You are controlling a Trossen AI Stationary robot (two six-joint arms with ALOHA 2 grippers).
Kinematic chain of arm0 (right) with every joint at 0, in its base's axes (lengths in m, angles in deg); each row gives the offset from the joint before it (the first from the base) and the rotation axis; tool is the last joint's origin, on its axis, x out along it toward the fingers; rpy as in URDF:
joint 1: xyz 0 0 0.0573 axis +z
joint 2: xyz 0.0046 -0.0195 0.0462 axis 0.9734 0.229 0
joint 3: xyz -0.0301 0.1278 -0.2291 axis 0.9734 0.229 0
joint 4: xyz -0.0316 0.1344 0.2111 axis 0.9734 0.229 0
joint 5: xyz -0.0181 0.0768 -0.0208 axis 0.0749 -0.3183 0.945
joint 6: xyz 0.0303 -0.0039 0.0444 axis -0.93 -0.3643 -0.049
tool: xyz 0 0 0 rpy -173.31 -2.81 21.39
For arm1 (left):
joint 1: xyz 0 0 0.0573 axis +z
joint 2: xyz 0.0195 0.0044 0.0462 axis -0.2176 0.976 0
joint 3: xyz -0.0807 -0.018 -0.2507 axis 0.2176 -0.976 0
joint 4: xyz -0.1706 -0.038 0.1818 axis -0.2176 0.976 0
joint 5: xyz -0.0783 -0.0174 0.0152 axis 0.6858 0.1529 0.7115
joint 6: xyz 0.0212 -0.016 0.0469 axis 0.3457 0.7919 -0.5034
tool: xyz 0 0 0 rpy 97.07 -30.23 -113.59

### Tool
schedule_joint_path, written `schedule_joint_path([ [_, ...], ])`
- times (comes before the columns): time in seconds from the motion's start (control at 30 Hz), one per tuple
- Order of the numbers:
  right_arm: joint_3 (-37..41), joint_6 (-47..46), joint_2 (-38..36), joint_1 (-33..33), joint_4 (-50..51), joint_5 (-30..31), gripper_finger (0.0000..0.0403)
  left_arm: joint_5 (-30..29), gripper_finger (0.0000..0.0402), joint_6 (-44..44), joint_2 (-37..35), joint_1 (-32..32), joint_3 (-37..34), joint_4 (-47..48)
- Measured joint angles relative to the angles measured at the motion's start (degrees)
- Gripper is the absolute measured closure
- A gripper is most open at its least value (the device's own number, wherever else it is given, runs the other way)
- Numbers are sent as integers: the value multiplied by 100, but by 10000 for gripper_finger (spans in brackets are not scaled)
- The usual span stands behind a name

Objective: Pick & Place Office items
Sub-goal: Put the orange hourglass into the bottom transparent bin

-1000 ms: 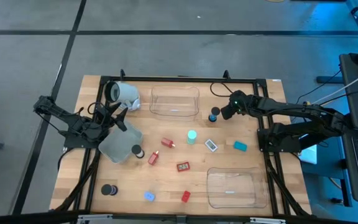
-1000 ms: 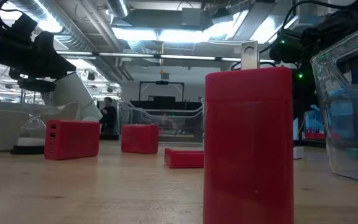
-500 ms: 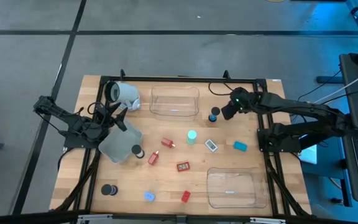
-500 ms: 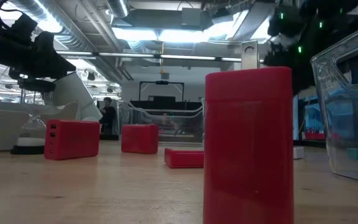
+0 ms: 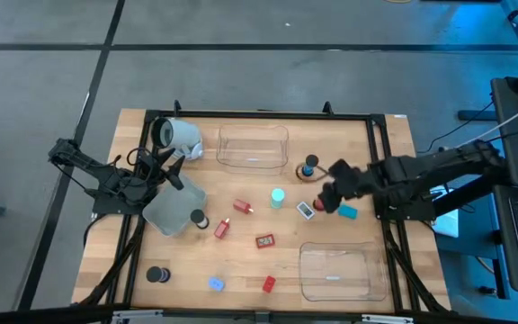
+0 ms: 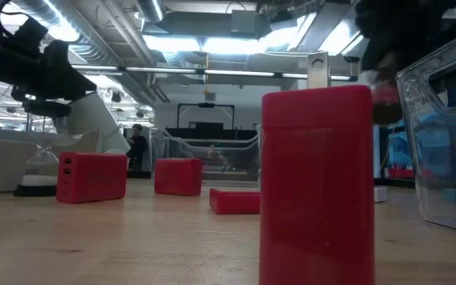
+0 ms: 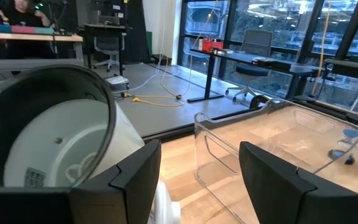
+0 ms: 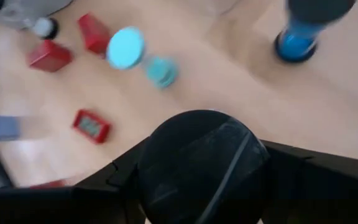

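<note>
The right tool (image 8: 201,171) is clamped on a black puck (image 8: 202,163) above the worktop (image 5: 241,256); the left tool (image 7: 197,168), fingers apart, sits by the cylinder (image 5: 176,135).

From above, my right gripper (image 5: 325,196) is a dark smear, just right of the white piece (image 5: 306,210). In my right wrist view the black puck (image 8: 202,168) between my fingers hides the table below it, and the teal puck (image 8: 127,48) is blurred. At table height a red block (image 6: 317,182) blocks the middle.
</note>
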Motion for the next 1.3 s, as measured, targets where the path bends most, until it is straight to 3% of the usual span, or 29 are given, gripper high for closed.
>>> schedule_joint_path([
  [0.4, -609, -2704, 308, 2783, -127, 1379, 199, 289, 187, 593, 0, 0, 2, -22],
  [0.6, -607, -4274, 1103, 3666, -259, 1097, 199, 322, 187, 602, 0, 0, 2, -24],
  [0.8, -607, -5331, 1795, 4011, -551, 777, 199, 343, 187, 602, 0, 0, 2, -26],
  [0.93, -607, -5212, 2116, 3962, -328, 861, 199, 503, 187, 598, 0, 0, 0, -44],
  [1.3, -604, -2488, 2612, 3658, -287, 909, 199, 632, 187, 537, 13, 0, 0, -57],
])
